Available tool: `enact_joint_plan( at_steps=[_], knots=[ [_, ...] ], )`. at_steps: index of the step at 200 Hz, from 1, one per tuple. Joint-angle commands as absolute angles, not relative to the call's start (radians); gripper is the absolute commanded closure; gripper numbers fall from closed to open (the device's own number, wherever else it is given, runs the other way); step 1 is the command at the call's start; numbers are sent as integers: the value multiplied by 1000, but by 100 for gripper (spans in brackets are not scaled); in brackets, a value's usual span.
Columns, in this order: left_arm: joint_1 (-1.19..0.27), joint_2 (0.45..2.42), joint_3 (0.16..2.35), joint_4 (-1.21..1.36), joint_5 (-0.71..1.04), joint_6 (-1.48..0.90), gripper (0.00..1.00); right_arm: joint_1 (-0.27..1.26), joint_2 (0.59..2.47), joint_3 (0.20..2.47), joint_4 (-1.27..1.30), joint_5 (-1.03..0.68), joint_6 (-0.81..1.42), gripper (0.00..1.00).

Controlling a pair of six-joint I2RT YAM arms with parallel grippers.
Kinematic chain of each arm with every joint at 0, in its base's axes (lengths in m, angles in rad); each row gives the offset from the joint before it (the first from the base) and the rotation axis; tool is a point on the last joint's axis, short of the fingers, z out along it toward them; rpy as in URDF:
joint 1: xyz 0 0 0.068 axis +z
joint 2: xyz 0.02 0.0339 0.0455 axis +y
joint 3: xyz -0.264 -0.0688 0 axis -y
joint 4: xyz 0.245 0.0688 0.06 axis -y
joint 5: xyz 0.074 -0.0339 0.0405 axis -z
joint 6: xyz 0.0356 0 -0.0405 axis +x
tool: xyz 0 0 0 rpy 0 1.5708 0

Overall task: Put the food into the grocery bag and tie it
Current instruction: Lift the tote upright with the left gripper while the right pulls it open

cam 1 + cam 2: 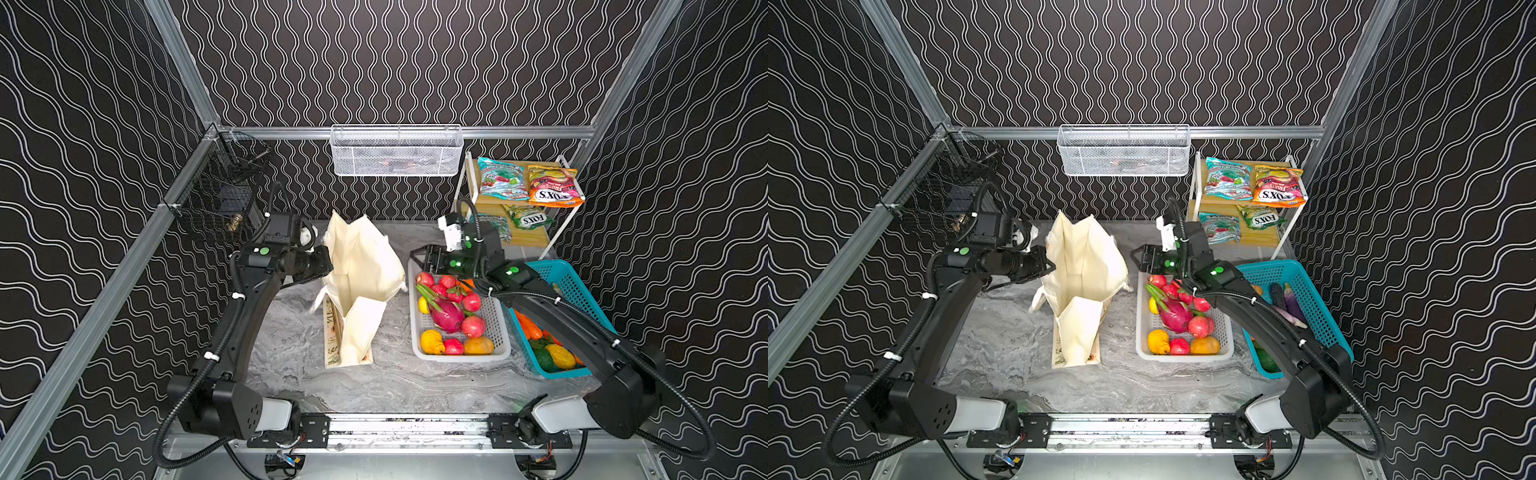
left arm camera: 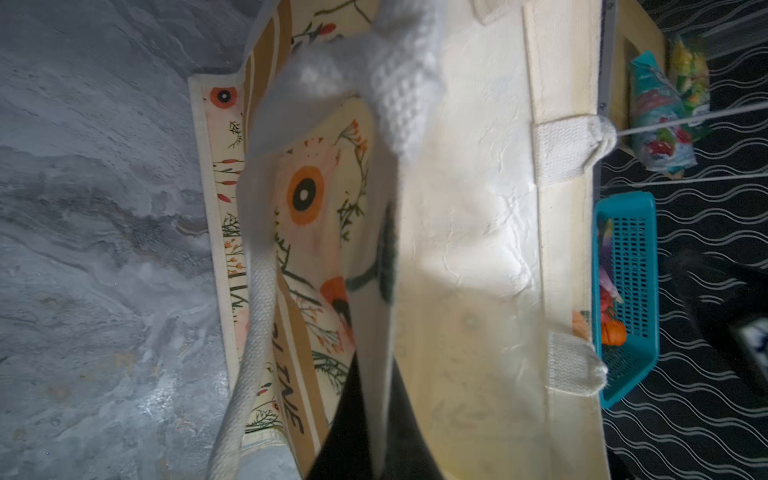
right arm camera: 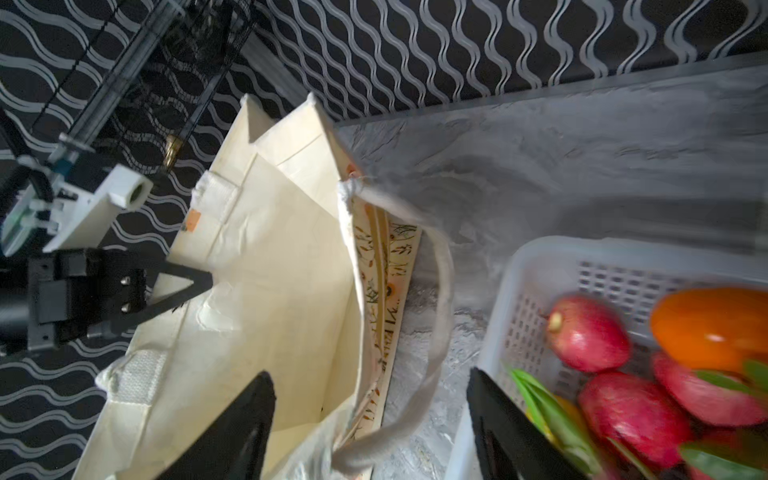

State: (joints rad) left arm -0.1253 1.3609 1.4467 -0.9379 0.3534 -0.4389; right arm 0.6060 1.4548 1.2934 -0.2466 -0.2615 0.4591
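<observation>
Both top views: grocery bag [image 1: 361,286] upright at mid-frame, mouth up, long axis bottom-to-top of frame | left wrist: left gripper [image 2: 376,403] clamped on grocery bag rim | right wrist: right gripper [image 3: 370,428] spread wide, empty, between grocery bag and white basket [image 3: 540,266]

A robotics lab cell (staged grocery corner): aluminium frame [image 1: 282,132], wavy-patterned panels [image 1: 395,62], robot arms [image 1: 245,316] on a rail [image 1: 407,428].
</observation>
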Motion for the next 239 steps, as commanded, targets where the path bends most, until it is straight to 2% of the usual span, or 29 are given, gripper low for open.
enact_joint_plan(
  at_steps=[1,35,54,62,86,114,123,138,149,160,175,189,217,239],
  knots=[
    [-124,1331,1438,-940,440,-428,100,654,1490,1308,-236,-296,443,24],
    [-124,1307,1437,-959,463,-430,100,690,1543,1316,-242,-268,454,25],
    [-124,1299,1431,-956,473,-437,100,693,1573,1326,-256,-270,461,29],
    [-124,1295,1430,-958,473,-441,100,694,1581,1328,-267,-269,462,35],
    [-124,1280,1423,-953,463,-456,100,701,1583,1355,-338,-255,458,64],
    [-124,1256,1400,-928,450,-483,100,716,1543,1368,-412,-201,446,82],
    [-123,1248,1392,-920,450,-492,100,716,1531,1361,-423,-197,450,78],
    [-121,1240,1379,-906,456,-506,100,719,1518,1327,-405,-205,462,55],
    [-120,1236,1368,-894,463,-514,100,722,1519,1301,-390,-206,480,43],
    [-120,1234,1359,-886,469,-524,100,731,1527,1283,-379,-207,493,39],
    [-116,1230,1344,-873,479,-534,100,748,1540,1257,-350,-209,508,40],
    [-114,1222,1333,-864,489,-544,100,761,1544,1234,-319,-207,523,51],
    [-104,1202,1329,-881,477,-537,100,769,1522,1257,-364,-140,510,100],
    [-103,1215,1372,-994,357,-459,100,769,1503,1391,-558,-20,485,100]
  ],
)
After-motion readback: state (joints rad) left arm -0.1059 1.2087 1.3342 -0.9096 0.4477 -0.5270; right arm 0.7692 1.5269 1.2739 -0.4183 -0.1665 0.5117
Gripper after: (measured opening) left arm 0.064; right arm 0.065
